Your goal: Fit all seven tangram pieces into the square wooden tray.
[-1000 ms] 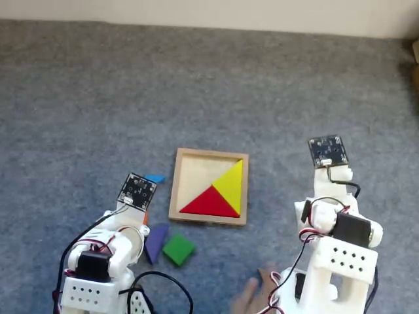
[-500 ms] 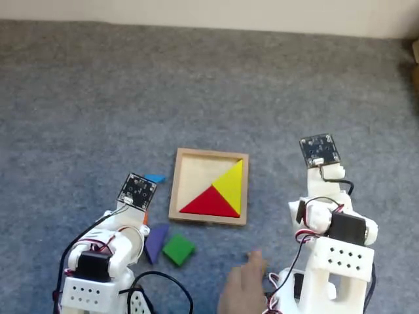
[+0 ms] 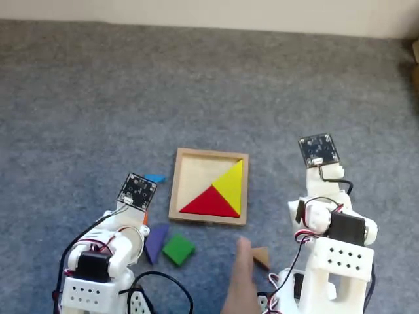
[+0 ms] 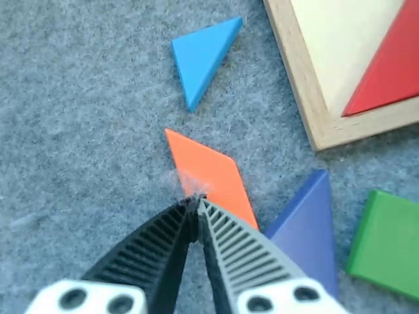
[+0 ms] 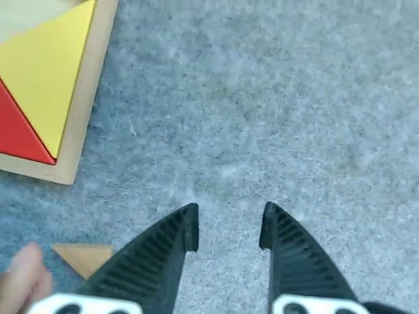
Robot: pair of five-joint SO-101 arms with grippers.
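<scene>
In the high view the square wooden tray [image 3: 174, 190] lies about the middle of the grey carpet [image 3: 98, 98], nearer to the edge where the two arms stand. Inside it the yellow triangle [image 3: 231, 183] and the red triangle [image 3: 209, 204] lie flat and touch each other, and they fill the half toward the right arm [image 3: 330, 226]. Between the tray and the left arm [image 3: 105, 252] lie the light blue triangle [image 3: 156, 178], the violet triangle [image 3: 154, 241] and the green square [image 3: 178, 250]. A person's hand [image 3: 239, 284] comes in from the near edge with the fingers stretched forward. It grips nothing, and its tip is just beside the tan triangle [image 3: 261, 256]. I cannot tell if it touches this piece.

In the left wrist view the left gripper [image 4: 197, 203] has its jaws pressed together, with nothing between them. The tips are at the edge of the orange parallelogram [image 4: 211, 171], which lies between the light blue triangle and the violet triangle.

In the right wrist view the right gripper [image 5: 228, 226] has its jaws apart over bare carpet, beside the tray corner. A fingertip lies just beside the tan triangle.
</scene>
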